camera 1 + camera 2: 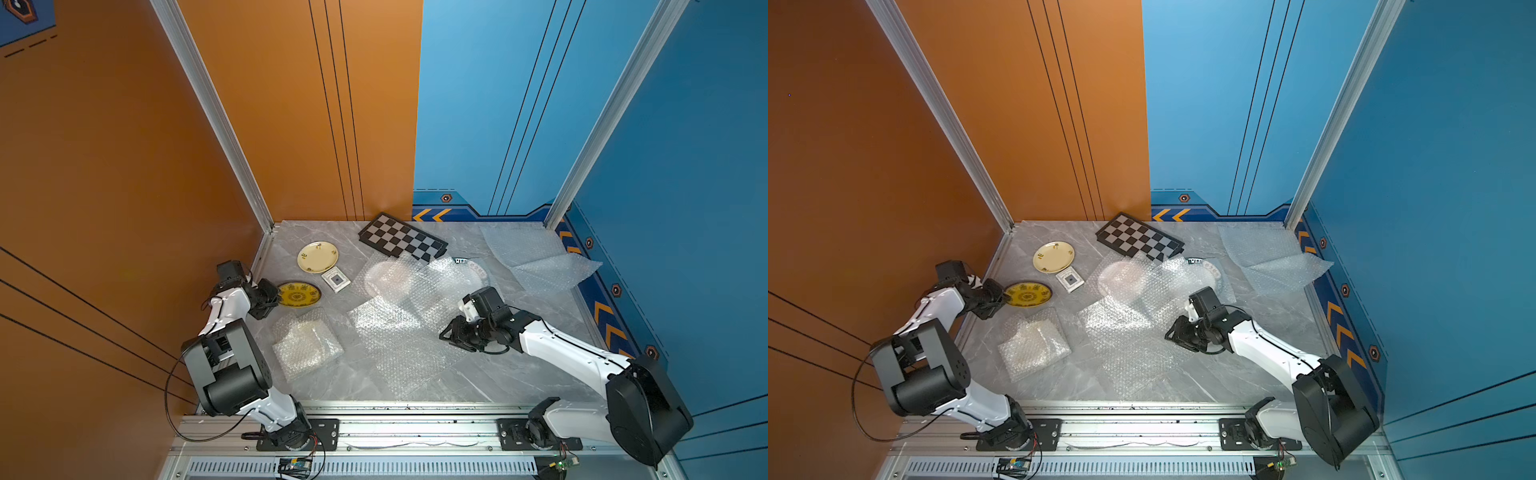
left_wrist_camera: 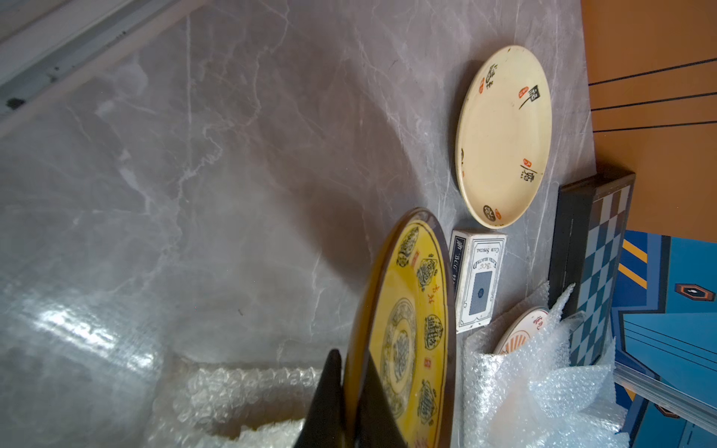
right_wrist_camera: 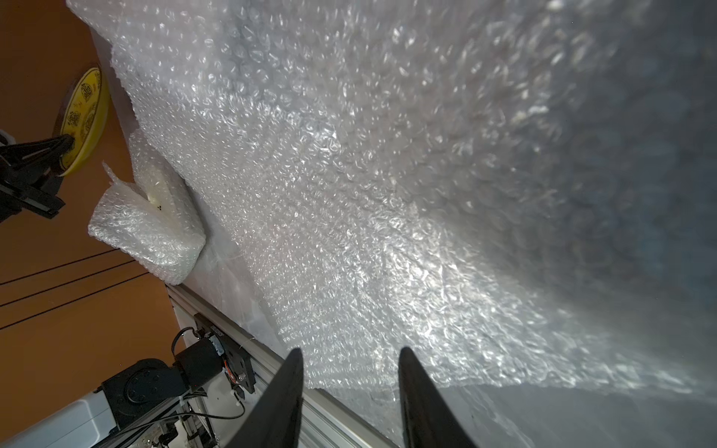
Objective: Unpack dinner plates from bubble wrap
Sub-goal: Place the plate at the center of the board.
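Nearest the lens, two arms reach from the near rail across a grey marble table. Largest on it is the bubble wrap: one sheet lies flat at near centre, more is heaped just beyond it, and two loose sheets sit at the far right. Light, limp and slick, it looks best taken by a free corner and peeled rather than tugged, since a plate could ride along. The right gripper hovers at the flat sheet's right edge, fingers spread, nothing between them.

A checkerboard lies at the far side. At near left a wrapped bundle is folded shut around something pale. The centre heap part-covers a sunburst plate and, to its right, a lettered-rim plate. A pale yellow plate rests bare at far left.

Nearer, the left gripper pinches the left rim of the dark-rimmed yellow plate, which sits tilted; whether its other edge touches the table cannot be told. Glazed ceramic is stiff, weighty, slippery and quick to chip, so a rim pinch probably calls for a firm hold and a gentle set-down. Smallest, a card box lies just right of the two yellow plates.
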`<state>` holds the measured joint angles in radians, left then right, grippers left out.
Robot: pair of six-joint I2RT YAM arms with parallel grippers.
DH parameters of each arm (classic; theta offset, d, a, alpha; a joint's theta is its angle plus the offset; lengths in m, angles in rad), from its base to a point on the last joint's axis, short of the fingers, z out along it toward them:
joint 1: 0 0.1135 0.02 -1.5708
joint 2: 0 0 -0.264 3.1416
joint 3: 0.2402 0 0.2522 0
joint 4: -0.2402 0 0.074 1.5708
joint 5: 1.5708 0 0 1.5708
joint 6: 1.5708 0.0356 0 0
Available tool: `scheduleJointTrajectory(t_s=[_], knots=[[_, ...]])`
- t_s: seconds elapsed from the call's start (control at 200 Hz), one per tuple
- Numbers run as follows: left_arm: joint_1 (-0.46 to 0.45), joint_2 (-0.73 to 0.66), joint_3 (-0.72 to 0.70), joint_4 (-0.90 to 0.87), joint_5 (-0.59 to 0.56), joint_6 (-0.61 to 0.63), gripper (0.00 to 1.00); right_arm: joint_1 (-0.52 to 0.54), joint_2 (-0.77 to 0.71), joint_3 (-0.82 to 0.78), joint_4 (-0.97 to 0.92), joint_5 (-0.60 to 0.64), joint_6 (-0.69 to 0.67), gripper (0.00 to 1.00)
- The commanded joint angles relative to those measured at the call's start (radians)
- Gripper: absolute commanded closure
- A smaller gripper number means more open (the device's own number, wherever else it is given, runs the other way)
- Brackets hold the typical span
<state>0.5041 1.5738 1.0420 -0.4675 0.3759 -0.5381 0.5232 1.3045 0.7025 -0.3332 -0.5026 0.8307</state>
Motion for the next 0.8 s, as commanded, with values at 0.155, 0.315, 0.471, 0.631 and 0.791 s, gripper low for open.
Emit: scheduleJointTrajectory(t_s=[0.155,0.315,0.471,0.631,0.791], knots=[[0.007,0.064,0.031,0.044,-0.027,0.015,1.0,-0.008,0.014,0.027,-0.047,-0.014,-0.019,0.58],[0.004,0.097,0.036,0.068,-0.026,0.0,1.0,-0.016,0.024,0.041,-0.055,-0.016,-0.018,0.58],[-0.002,0.136,0.053,0.083,-0.027,-0.009,1.0,-0.019,0.041,0.061,-0.066,-0.016,-0.024,0.58],[-0.004,0.169,0.068,0.096,-0.028,-0.015,1.0,-0.019,0.059,0.086,-0.078,-0.013,-0.026,0.58],[-0.009,0.208,0.088,0.1,-0.019,-0.019,1.0,-0.019,0.069,0.105,-0.087,-0.008,-0.025,0.58]])
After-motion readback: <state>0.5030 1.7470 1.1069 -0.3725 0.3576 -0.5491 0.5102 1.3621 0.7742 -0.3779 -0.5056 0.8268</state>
